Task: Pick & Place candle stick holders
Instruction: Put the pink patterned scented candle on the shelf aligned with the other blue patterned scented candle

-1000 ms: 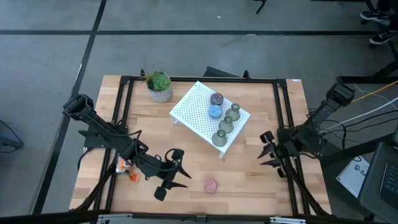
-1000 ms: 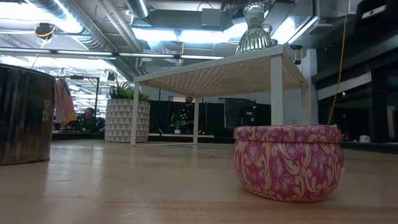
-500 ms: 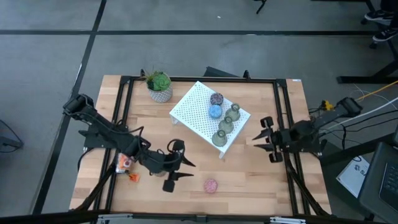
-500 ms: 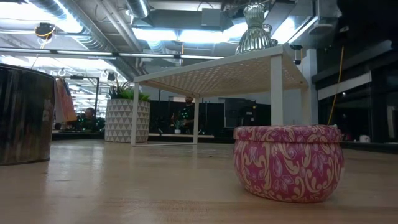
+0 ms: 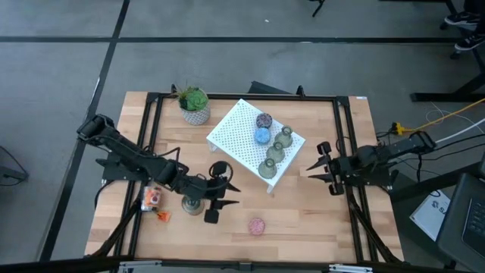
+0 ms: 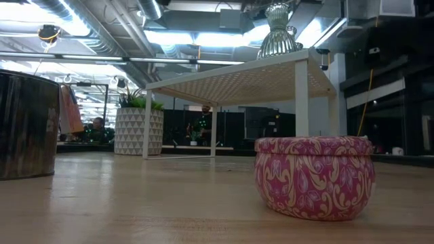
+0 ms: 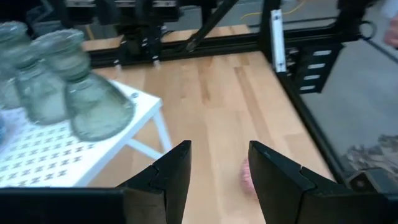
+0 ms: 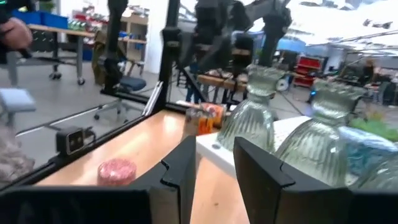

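A pink patterned holder [image 5: 257,226] [image 6: 313,176] stands on its base near the table's front edge. The white perforated stand [image 5: 241,133] carries a purple holder [image 5: 264,120], a blue one [image 5: 262,136] and three olive-green bell-shaped ones [image 5: 275,152]. A silver holder [image 5: 192,203] [image 6: 27,125] stands on the table beside my left arm. My left gripper [image 5: 221,201] [image 7: 217,171] is open, left of the pink holder and above the table, with nothing between its fingers. My right gripper [image 5: 318,163] [image 8: 214,168] is open right of the stand, pointing at it, empty.
A green potted plant [image 5: 195,105] stands at the far left by the stand. Small orange items [image 5: 154,203] lie at the left near the arm's base. A black frame rail [image 5: 348,152] runs around the table. Bare wood lies between the stand and the front edge.
My left gripper has swung toward the table's right and far edges, uncovering the silver holder beneath the arm. My right gripper has moved toward the far edge and turned to point level at the stand while its arm folded back to the right. No holder has moved.
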